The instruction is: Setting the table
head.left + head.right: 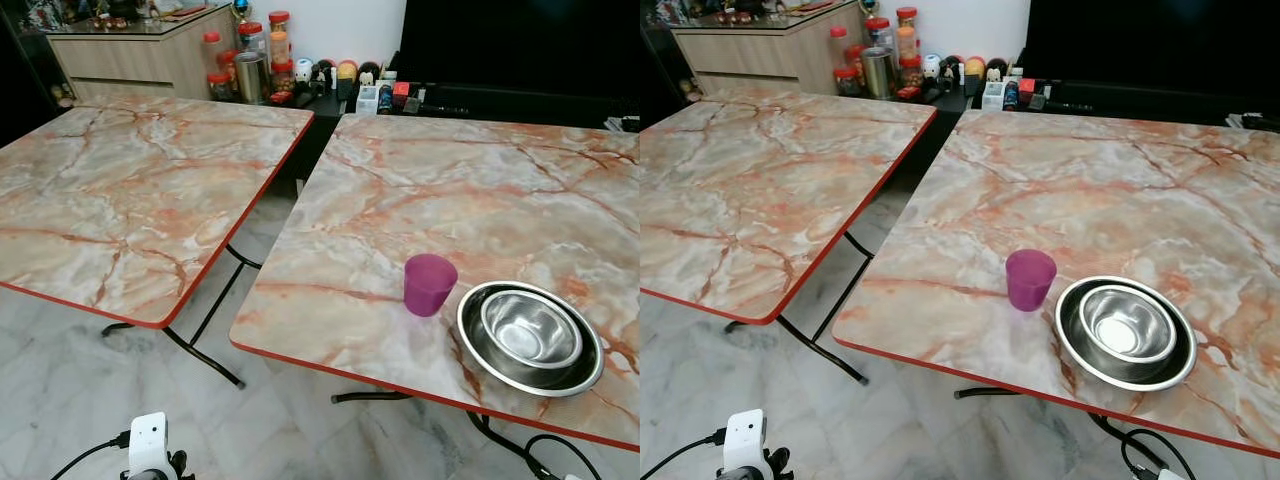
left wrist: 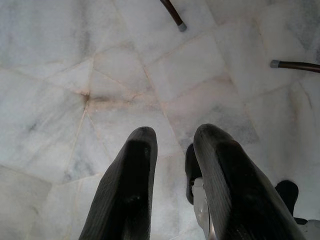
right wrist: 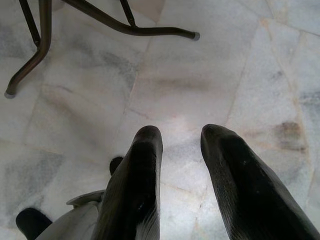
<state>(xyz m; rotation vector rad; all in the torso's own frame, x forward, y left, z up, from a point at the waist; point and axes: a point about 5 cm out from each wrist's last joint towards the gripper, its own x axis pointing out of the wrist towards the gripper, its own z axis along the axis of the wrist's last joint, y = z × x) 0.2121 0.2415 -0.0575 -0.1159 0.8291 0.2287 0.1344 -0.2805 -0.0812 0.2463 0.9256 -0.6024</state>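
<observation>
The left gripper (image 2: 175, 137) has two long black fingers (image 2: 132, 190) with rounded tips and a matte, slightly scuffed surface that widens toward the base. The right gripper (image 3: 181, 136) has the same two black fingers (image 3: 137, 185). Pale grey body parts with black rounded pieces show behind them. A white boxy wrist camera (image 1: 149, 446) carries a black cable (image 1: 85, 455).

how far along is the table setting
Done: a purple cup and two nested steel bowls sit near the right table's front edge. In hand: nothing; left gripper and right gripper hang open over the floor. Left: the bowls aren't separated, and the left table is bare.
</observation>
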